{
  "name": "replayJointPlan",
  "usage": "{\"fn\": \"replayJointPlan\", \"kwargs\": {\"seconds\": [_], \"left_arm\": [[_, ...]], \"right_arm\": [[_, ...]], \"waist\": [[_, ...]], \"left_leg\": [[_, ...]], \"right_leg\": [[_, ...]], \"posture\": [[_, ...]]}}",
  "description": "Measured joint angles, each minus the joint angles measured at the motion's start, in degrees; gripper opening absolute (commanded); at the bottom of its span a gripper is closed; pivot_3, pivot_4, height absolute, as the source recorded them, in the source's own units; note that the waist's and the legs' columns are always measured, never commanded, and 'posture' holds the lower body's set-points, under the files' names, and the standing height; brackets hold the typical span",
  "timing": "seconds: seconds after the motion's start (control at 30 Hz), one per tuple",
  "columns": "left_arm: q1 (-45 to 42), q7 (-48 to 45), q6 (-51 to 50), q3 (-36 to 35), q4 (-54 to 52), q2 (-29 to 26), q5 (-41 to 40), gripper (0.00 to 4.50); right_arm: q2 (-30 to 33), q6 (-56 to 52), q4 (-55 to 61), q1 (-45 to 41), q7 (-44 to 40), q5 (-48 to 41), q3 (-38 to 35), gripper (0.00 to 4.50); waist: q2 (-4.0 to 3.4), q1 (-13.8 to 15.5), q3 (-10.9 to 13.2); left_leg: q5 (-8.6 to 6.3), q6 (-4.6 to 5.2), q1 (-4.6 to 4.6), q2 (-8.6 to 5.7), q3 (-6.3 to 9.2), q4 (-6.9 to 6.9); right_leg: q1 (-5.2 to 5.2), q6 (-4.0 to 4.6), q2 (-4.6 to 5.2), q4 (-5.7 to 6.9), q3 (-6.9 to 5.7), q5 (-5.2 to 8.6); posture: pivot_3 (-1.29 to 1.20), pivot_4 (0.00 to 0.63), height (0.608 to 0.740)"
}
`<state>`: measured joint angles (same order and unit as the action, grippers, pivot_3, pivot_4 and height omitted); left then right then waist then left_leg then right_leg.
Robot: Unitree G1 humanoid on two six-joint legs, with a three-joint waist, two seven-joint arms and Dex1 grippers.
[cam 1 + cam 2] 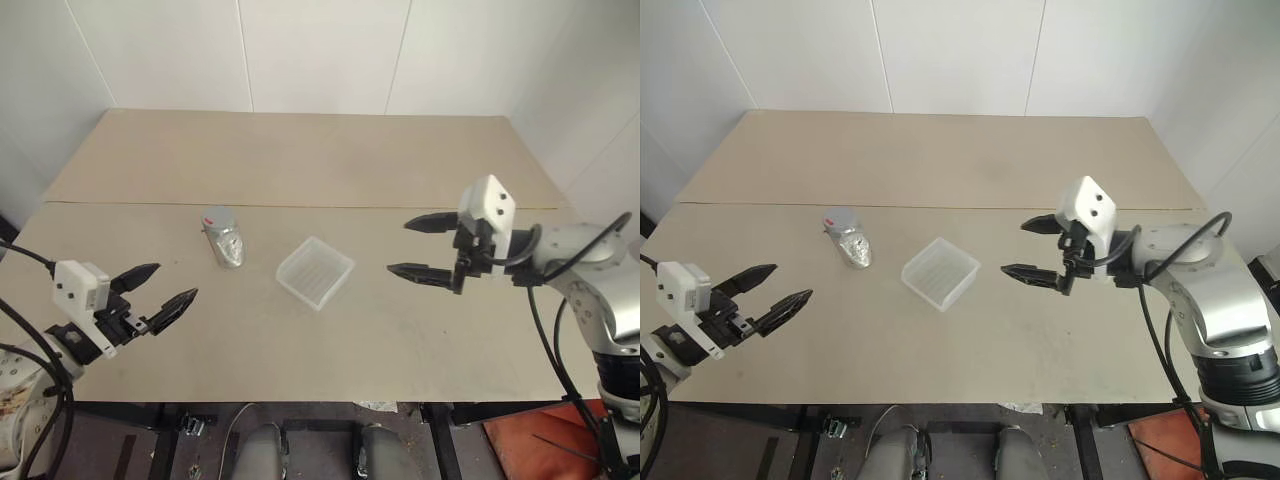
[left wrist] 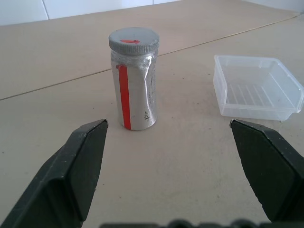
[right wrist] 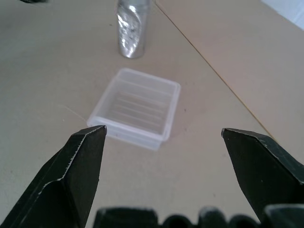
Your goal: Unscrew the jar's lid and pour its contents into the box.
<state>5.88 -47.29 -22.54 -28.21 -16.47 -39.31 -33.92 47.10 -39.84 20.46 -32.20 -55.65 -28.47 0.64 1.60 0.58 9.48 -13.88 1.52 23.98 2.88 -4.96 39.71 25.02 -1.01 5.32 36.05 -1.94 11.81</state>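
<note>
Jar (image 1: 223,238) stood upright on the table (image 1: 300,150) in the left eye view, its lid (image 1: 216,217) screwed on, with the box (image 1: 315,271) just beside it at about four o'clock, apart from it. The left gripper (image 1: 164,290) hovered with fingers spread wide and nothing between them; the jar lay at roughly one o'clock from it. The right gripper (image 1: 420,247) also hung with fingers apart and empty, the box at about nine o'clock from it and the jar farther off beyond the box.

Seen from the right eye, the same layout held: the left gripper looked the nearer of the two to the jar, so it probably suited the first grasp.

Through the left wrist camera, the jar stood dead ahead between the two spread fingers (image 2: 76,166), long axis vertical, a red stripe down its label; the box sat off to one side.

Along the right wrist camera, the box lay straight ahead, apparently empty, with the jar past it. The contents could not be seen.
</note>
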Motion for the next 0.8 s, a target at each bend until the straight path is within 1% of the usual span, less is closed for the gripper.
{"fn": "replayJointPlan", "kwargs": {"seconds": [0.1,0.17,0.23,0.3,0.5,0.6,0.8], "left_arm": [[-5.1,-3.0,1.0,2.5,6.5,-2.0,0.9,4.48],[-9.2,-5.5,2.7,4.5,11.7,-3.9,2.5,4.48],[-13.2,-7.0,4.1,5.8,16.4,-4.6,3.8,4.48],[-18.2,-8.5,5.4,8.1,21.5,-4.6,4.8,4.48],[-27.7,-14.3,9.5,14.2,33.6,-3.8,7.6,4.48],[-31.8,-15.4,12.1,16.6,38.7,-2.8,9.9,4.48],[-38.1,-15.9,15.8,18.5,47.9,-1.2,13.6,4.48]], "right_arm": [[-2.1,-1.5,1.2,-0.9,0.5,-1.1,1.5,4.5],[-2.6,-1.5,1.9,-1.1,0.2,-2.1,1.8,4.5],[-2.7,-1.5,2.5,-1.2,-0.4,-2.2,1.9,4.5],[-2.9,-1.5,2.5,-1.3,-0.6,-2.2,2.1,4.5],[-4.0,-1.1,2.3,-1.5,-0.6,-2.1,2.1,4.5],[-4.3,-0.6,2.3,-2.0,-0.5,-2.1,2.1,4.5],[-4.3,-0.5,2.8,-2.0,-0.4,-2.2,1.8,4.5]], "waist": [[0.0,0.2,0.0],[0.0,0.2,0.0],[0.0,0.1,0.0],[0.01,0.1,0.0],[0.01,0.0,0.0],[0.01,0.0,0.0],[0.01,0.0,0.0]], "left_leg": [[0.0,0.0,0.03,-0.01,0.01,0.04],[0.0,0.0,0.05,-0.04,0.01,0.04],[-0.01,0.02,0.07,-0.04,0.0,0.03],[-0.01,0.02,0.1,-0.03,0.01,0.04],[-0.01,0.02,0.1,-0.04,-0.03,0.04],[-0.01,0.02,0.13,-0.04,-0.03,0.05],[-0.01,0.02,0.15,-0.04,-0.02,0.07]], "right_leg": [[-0.02,0.0,0.01,-0.02,-0.04,0.0],[-0.02,0.0,0.03,-0.04,-0.07,0.0],[-0.01,-0.01,0.04,-0.04,-0.06,0.0],[0.0,-0.01,0.02,-0.04,-0.1,-0.01],[0.01,-0.02,0.01,0.02,-0.1,-0.01],[0.02,-0.02,0.01,0.01,-0.11,-0.01],[0.02,-0.03,0.01,0.02,-0.12,-0.02]], "posture": [[0.0,0.15,0.74],[0.0,0.15,0.74],[0.0,0.15,0.74],[0.0,0.15,0.74],[0.0,0.15,0.74],[0.0,0.15,0.74],[0.0,0.15,0.74]]}}
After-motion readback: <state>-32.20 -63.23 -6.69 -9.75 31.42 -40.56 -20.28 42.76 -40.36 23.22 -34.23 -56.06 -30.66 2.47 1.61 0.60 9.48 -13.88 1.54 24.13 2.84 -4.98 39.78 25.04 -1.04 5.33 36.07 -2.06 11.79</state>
